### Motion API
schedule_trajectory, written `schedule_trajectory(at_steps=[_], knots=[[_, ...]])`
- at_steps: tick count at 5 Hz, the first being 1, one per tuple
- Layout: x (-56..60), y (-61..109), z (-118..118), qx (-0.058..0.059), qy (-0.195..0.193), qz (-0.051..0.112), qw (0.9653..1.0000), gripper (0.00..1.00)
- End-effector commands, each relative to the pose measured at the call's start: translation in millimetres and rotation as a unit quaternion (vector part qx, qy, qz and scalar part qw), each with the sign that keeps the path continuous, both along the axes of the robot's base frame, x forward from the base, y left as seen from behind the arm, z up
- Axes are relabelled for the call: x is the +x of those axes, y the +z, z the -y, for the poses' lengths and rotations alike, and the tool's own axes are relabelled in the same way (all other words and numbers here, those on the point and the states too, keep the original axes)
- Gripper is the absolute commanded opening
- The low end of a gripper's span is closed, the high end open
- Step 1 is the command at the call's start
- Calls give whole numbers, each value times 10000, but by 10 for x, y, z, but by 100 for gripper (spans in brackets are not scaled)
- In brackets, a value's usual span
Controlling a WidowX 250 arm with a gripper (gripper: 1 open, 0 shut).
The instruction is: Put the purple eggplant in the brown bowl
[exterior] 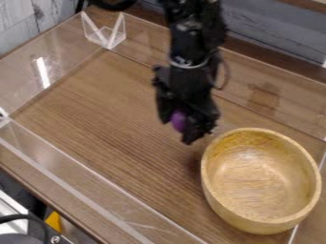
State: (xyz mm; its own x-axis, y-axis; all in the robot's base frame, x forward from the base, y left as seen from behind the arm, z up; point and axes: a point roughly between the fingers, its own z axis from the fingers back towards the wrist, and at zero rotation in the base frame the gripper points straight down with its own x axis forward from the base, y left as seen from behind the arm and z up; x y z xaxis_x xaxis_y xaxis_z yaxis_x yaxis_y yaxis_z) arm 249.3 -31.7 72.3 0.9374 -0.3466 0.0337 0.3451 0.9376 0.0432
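Observation:
The purple eggplant shows as a small glossy purple shape between the black fingers of my gripper. The gripper points straight down and is shut on it, just above the wooden table. Much of the eggplant is hidden by the fingers. The brown bowl, a wide light wooden bowl with nothing in it, stands on the table at the lower right. The gripper hangs just left of and behind the bowl's rim, not over it.
Clear acrylic walls fence the table on the left and front. A small clear plastic stand sits at the back left. A grey plank wall runs behind the table.

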Motion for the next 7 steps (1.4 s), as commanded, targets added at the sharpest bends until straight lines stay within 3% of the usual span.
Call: schedule_trajectory(at_steps=[1,2,3,4,6,7], knots=[[2,207,397,-187,-327,357,9986,0],[-114,190,774,-260,-610,316,9973,0],[-132,155,933,-280,-1115,290,9930,0],[-116,131,905,-342,-1429,316,9886,0],[-194,-50,772,-386,-1324,387,9897,0],[-191,-73,778,-408,-1028,396,9931,0]])
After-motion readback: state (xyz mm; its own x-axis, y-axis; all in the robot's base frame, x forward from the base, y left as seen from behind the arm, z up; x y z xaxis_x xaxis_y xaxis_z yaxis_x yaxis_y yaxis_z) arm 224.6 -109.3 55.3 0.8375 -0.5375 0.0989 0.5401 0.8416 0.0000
